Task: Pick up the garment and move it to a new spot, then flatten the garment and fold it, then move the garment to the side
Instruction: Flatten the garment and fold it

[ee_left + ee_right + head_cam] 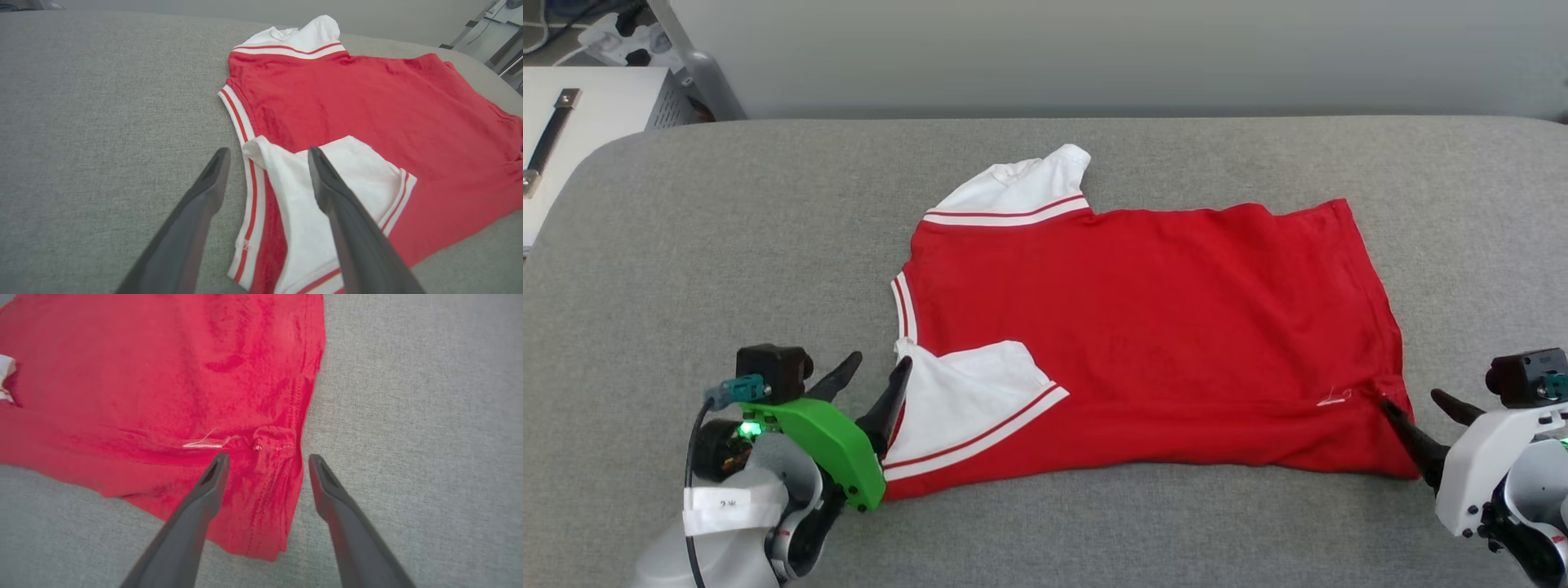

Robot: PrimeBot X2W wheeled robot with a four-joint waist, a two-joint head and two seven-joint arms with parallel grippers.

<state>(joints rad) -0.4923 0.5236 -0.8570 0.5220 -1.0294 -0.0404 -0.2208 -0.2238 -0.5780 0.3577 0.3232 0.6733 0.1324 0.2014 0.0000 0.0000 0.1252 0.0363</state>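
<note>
1. The shirt (1143, 327) lies flat near the middle of the grey padded table (727, 245). Its collar is to the left, its hem to the right, and a plain red side faces up.
2. Its near sleeve (968, 392), white with striped trim, is folded in over the red body. The far sleeve (1021, 192) sticks out past the far edge.
3. The left gripper (879, 365) is at the shirt's near left corner, jaws spread wide. One finger is over bare table and the other over the near sleeve, with the striped collar edge between them.
4. The right gripper (1411, 398) is at the near right corner, jaws also wide. One finger is over the red hem and the other over the table just beside it.
5. Neither gripper seems to clamp any cloth, though whether the fingertips touch the fabric is hard to tell.
</note>
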